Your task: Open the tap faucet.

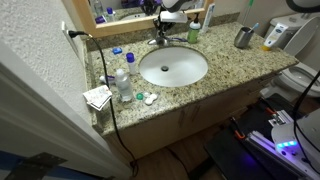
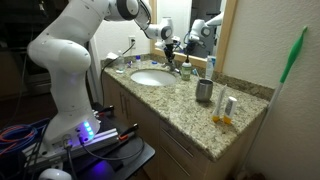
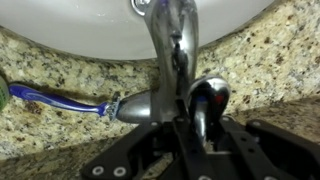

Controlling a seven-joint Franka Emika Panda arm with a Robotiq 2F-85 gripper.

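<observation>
Tap faucet (image 3: 170, 50) handle pinched between gripper (image 3: 203, 125) fingers; arm (image 2: 70, 50) stretched over counter (image 1: 225, 75).

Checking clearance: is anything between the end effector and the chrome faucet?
Nothing visible: the end effector is right at the small shiny chrome tap faucet; the blue-handled razor lies aside on the speckled granite counter.

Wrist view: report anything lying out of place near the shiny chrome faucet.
What looks like a blue-handled razor lies flat on the speckled granite countertop, its tip close beside the base of the shiny chrome faucet. Odd spot for it. Nothing looks spilled or damaged.
</observation>
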